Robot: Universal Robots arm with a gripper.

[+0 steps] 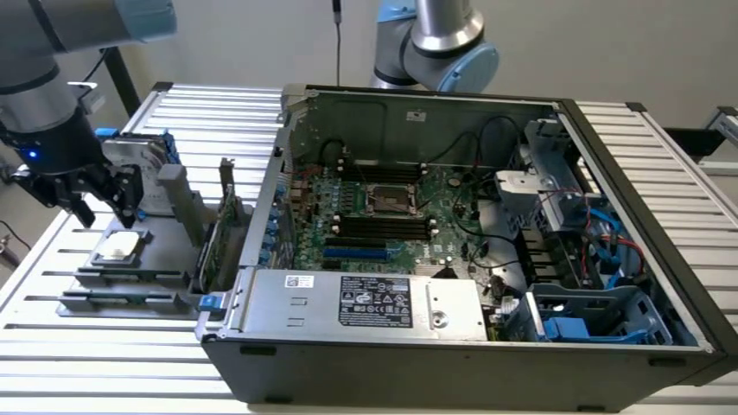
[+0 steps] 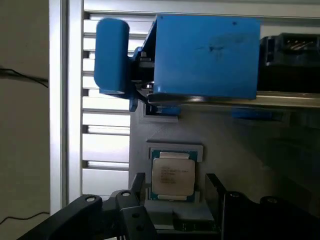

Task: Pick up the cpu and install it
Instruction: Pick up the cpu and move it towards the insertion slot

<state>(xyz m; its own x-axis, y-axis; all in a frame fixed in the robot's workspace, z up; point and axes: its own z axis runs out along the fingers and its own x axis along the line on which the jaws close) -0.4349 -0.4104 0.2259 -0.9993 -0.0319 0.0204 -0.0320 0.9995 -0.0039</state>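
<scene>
the work stands at the pick-up step, judged from how things lie; the cpu (image 1: pixel 119 246) rests flat, silvery top upward, in a shallow seat on the grey holder (image 1: pixel 150 278), which sits on the slatted table (image 1: pixel 92 354) to the exterior view's left of the open computer case (image 1: pixel 461 354); nothing of the install is done, since the chip is well apart from the case and the socket (image 1: pixel 389 201) on the motherboard (image 1: pixel 444 199) shows bare inside its metal frame; the gripper (image 1: pixel 104 212) hangs directly over the chip with its jaws spread wide, though not fully, and nothing between them; in the wrist view the two dark fingers (image 2: pixel 138 182) stand one on each side of the cpu (image 2: pixel 173 176), with a gap showing on either side, so the chip is flanked but not touched; from the exterior view the fingertips appear to be just above the holder rather than down at the chip's level, though the exact clearance cannot be told; a blue-framed drive (image 2: pixel 207 55) stands on the same holder just beside the chip's seat, close to the gripper's path; as a judgement, a clean grasp from this pose calls for a straight, centred descent so both fingers meet opposite edges of the thin chip together, low enough to catch its sides without pressing on the holder's lip, with a light closing that keeps the chip level and clear of the blue frame.
</scene>
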